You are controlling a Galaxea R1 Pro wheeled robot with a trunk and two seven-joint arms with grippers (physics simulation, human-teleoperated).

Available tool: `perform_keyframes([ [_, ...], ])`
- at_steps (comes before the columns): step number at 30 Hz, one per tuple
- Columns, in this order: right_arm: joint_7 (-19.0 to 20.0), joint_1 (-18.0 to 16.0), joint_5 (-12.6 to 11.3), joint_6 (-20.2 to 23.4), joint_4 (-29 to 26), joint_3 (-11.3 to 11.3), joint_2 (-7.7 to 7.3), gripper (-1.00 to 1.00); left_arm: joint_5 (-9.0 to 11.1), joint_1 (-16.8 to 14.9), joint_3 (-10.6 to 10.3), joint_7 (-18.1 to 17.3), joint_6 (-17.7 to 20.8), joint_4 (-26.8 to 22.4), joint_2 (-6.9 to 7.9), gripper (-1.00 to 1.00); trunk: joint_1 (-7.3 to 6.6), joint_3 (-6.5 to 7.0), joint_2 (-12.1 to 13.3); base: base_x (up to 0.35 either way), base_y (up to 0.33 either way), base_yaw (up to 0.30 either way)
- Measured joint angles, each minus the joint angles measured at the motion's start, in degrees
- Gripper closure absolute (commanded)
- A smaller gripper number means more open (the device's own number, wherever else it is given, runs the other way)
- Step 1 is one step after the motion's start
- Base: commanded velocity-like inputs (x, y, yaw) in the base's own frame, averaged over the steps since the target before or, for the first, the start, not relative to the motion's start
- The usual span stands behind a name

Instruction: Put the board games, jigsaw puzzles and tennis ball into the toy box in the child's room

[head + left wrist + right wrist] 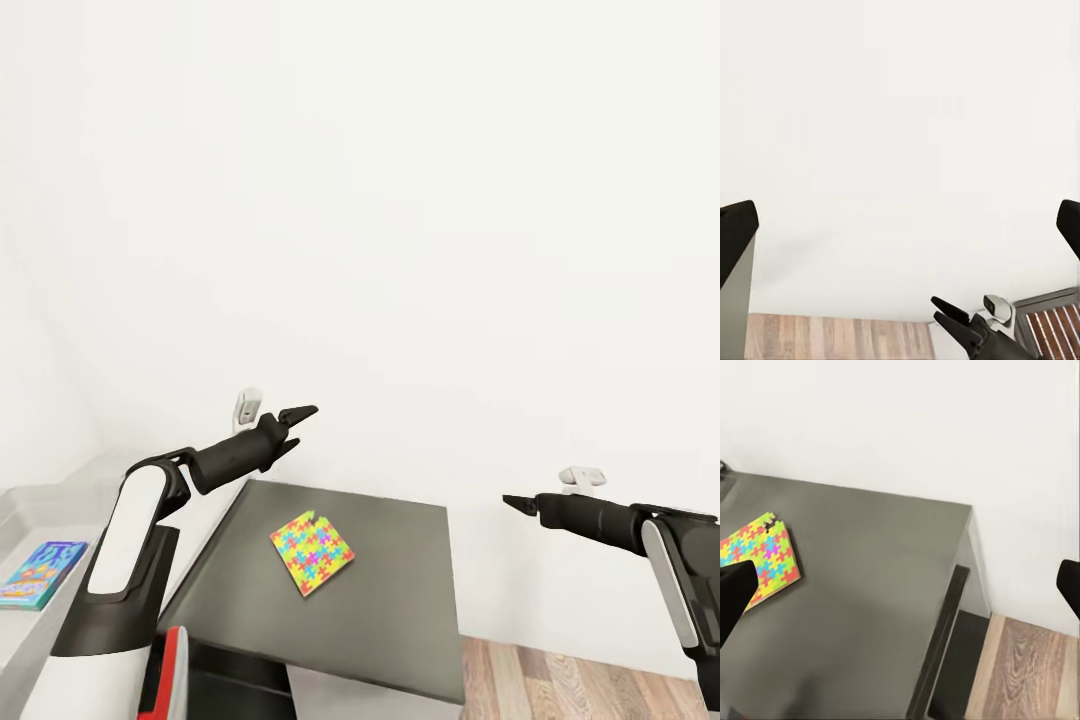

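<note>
A jigsaw puzzle (312, 552) of bright interlocking pieces lies flat on a dark grey cabinet top (400, 600); the right wrist view shows the puzzle (761, 559) near that top's edge. A blue board game (42, 573) rests on a light grey surface (40, 500) at the far left; I cannot tell whether that is the toy box or the table. My left gripper (303, 425) hovers open above the cabinet's back left corner. My right gripper (512, 503) hangs open in the air to the right of the cabinet, over the floor.
A white wall (400, 200) stands close behind the cabinet. Wood plank floor (580, 680) shows at the lower right. A red edge (176, 665) sits by my left arm's base. The left wrist view looks across at my right gripper (949, 309).
</note>
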Motion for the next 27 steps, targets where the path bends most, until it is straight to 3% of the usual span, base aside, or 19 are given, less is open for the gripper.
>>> perform_keyframes([
  [13, 0.02, 0.00, -0.05, 0.00, -0.02, -0.08, 0.00, -1.00, 0.04, 0.12, 0.01, 0.03, -0.20, 0.00, 0.05, -1.00, 0.00, 0.90, 0.00, -0.003, -0.003, -0.210],
  [27, 0.03, 0.14, -0.16, 0.02, -0.29, -0.12, 0.00, -1.00, 0.04, 0.06, 0.01, 0.22, -0.26, -0.01, 0.10, -1.00, 0.02, 1.23, 0.02, -0.150, -0.168, -0.049],
])
